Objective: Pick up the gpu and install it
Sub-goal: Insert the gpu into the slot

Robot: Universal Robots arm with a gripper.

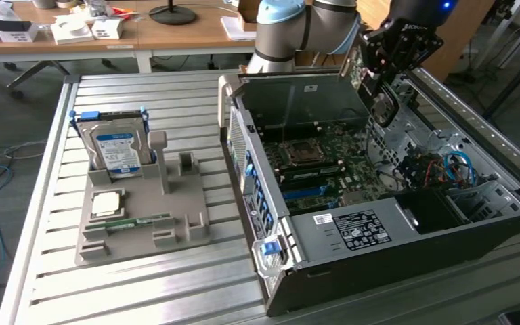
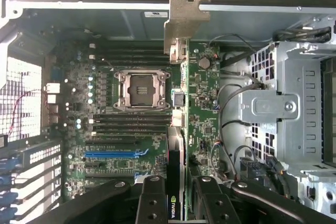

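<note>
The gripper (image 2: 181,195), pointing down into the open computer case (image 1: 296,95), clamps the gpu (image 2: 176,156) edge-on above the motherboard (image 2: 131,129).

Jaws clamp gpu (image 2: 176,153) edge-on, over mobo (image 2: 115,163) in PC case (image 2: 105,4).

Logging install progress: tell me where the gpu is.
The gpu hangs edge-on in the pincer over the motherboard of the open computer case, alongside the CPU socket in the wrist view, at the exterior view's upper right.
</note>
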